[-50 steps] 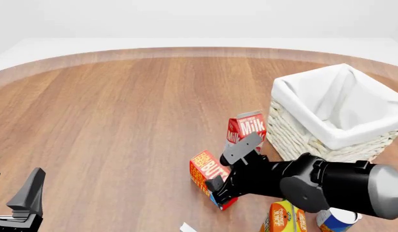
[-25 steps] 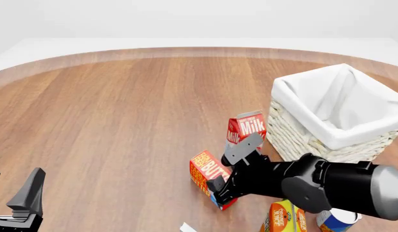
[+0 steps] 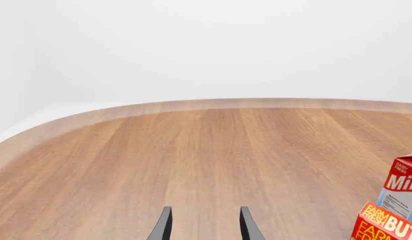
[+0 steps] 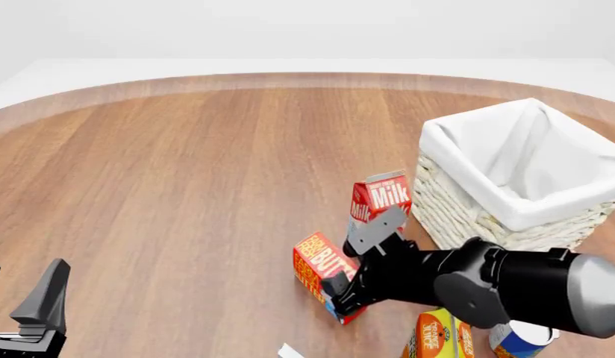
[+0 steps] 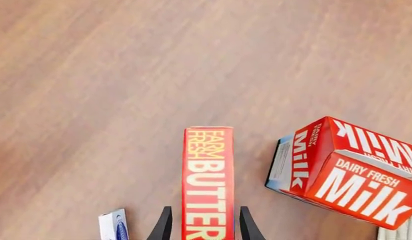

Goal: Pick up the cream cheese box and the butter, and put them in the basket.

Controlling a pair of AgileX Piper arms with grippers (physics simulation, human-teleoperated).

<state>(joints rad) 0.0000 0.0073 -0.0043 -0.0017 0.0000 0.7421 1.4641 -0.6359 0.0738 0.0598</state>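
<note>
One basket (image 4: 507,195) near the table's (image 4: 188,171) right edge, one milk carton (image 4: 381,200), one butter carton (image 4: 318,267), one orange juice carton (image 4: 437,335), one blue-and-white can (image 4: 516,341), one small whitish box corner (image 4: 290,350) at the near edge, two grippers (image 4: 337,287) (image 4: 24,298)

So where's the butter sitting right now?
In the front view the butter lies on the table right of centre, just nearer the camera than the milk carton, with the right gripper straddling it.

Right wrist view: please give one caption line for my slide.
Right gripper straddles the butter, milk carton beside it.
</note>
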